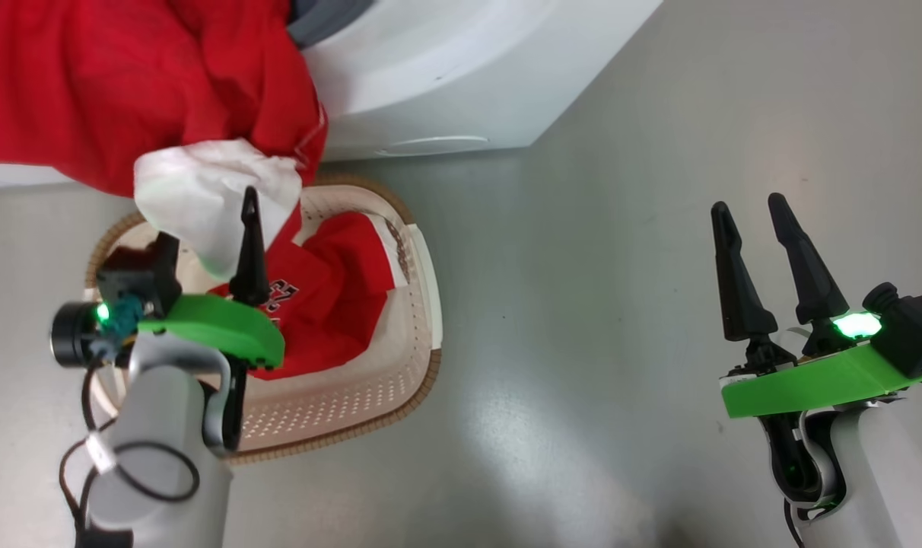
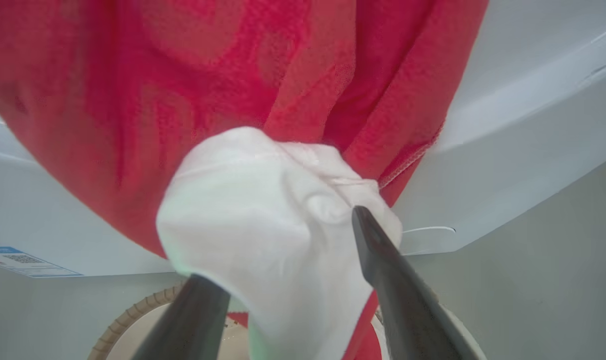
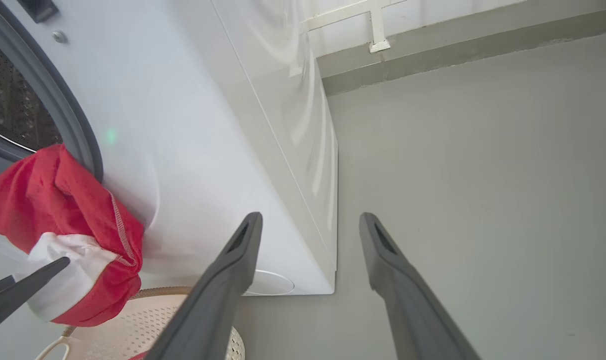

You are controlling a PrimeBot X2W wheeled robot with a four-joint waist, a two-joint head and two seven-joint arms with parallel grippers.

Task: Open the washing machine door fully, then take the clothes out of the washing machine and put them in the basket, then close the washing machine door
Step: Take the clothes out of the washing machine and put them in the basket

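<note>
A red garment (image 1: 126, 84) hangs out of the washing machine (image 1: 446, 68) mouth, above the basket (image 1: 408, 358). Its white part (image 1: 202, 190) droops between the fingers of my left gripper (image 1: 210, 221), which stand wide apart, open, with the cloth loose between them (image 2: 263, 240). One left fingertip (image 2: 363, 220) rests against the white cloth; the other is half hidden under it. A red jersey (image 1: 332, 304) with white lettering lies in the basket. My right gripper (image 1: 748, 202) hovers open and empty over the floor at the right. The washing machine door is out of view.
Grey floor (image 1: 621, 304) spreads to the right of the basket and the machine. The machine's corner (image 3: 333, 280) and round white cap (image 3: 268, 282) sit just left of my right gripper (image 3: 310, 216). A wall base (image 3: 433, 55) runs behind.
</note>
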